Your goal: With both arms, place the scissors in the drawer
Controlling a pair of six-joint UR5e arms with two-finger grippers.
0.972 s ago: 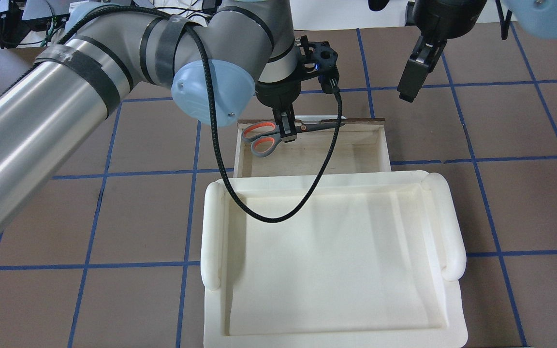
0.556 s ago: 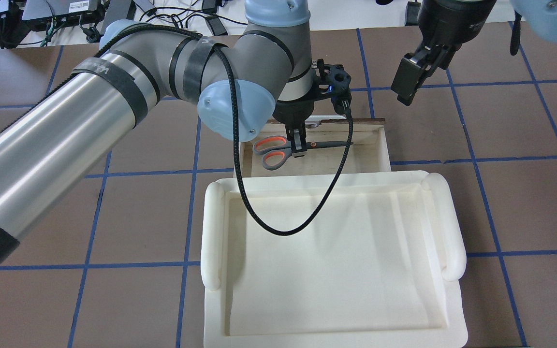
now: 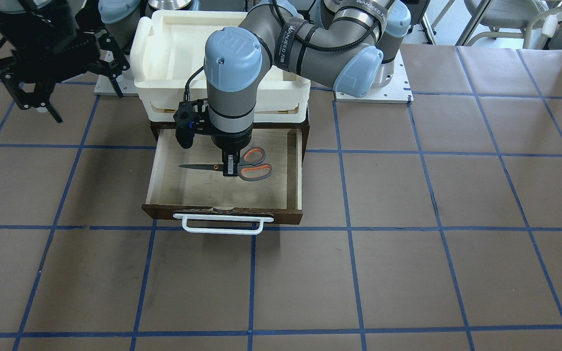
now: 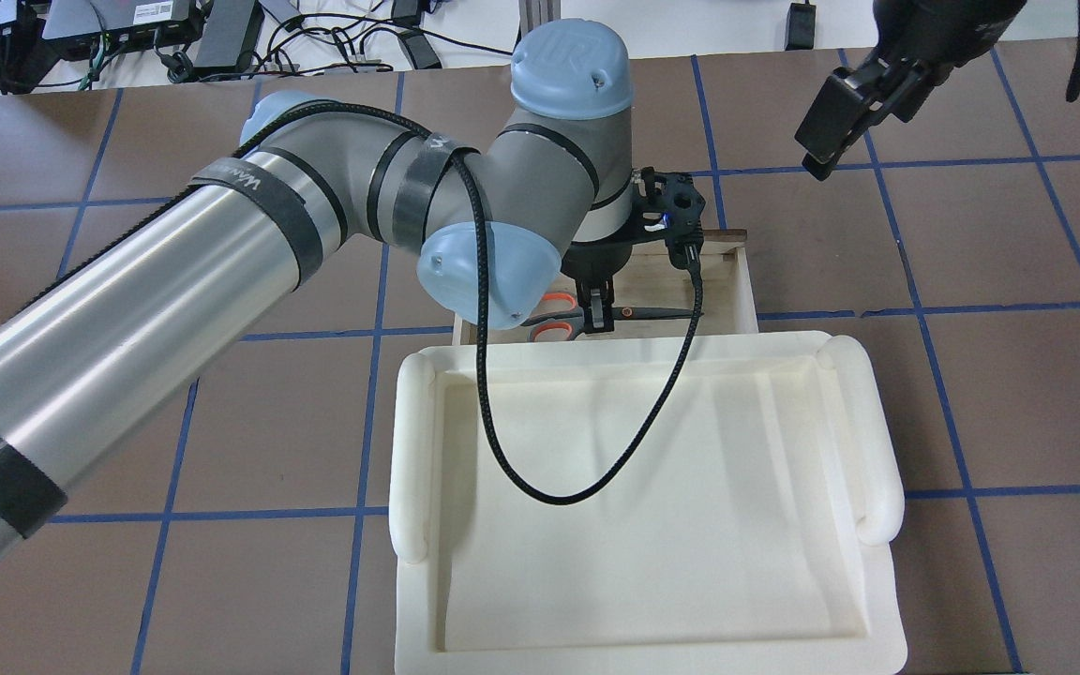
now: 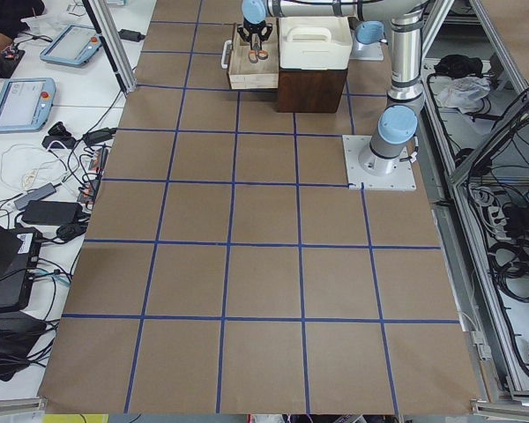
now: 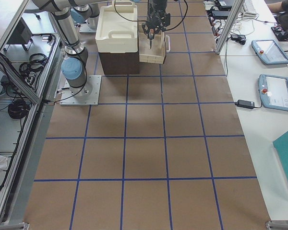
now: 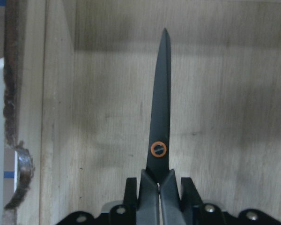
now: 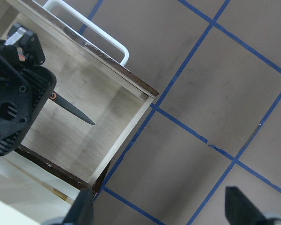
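Observation:
The scissors [image 3: 254, 168], with grey handles and orange-red loops, are held level low inside the open drawer [image 3: 222, 210], blades pointing across it. My left gripper [image 3: 230, 169] is shut on them just behind the pivot. In the left wrist view the dark blade [image 7: 160, 108] sticks out from my left gripper [image 7: 158, 197] over the pale drawer floor [image 7: 225, 117]. From overhead the scissors [image 4: 652, 311] and left gripper [image 4: 596, 323] sit near the tray's edge. My right gripper [image 4: 818, 159] is open and empty, raised beyond the drawer's right corner. Its wide-apart fingers [image 8: 84, 208] frame the right wrist view.
A white foam tray [image 4: 643, 487] lies on the dark cabinet above the drawer. The drawer's white bar handle [image 3: 222, 225] juts towards the operators' side. A black cable [image 4: 540, 478] loops from my left wrist over the tray. Brown paper with blue tape lines [image 3: 408, 243] covers the table.
My left gripper has carried the scissors from the drawer's front edge back and down into the drawer. My right gripper has drawn away, up and to the right.

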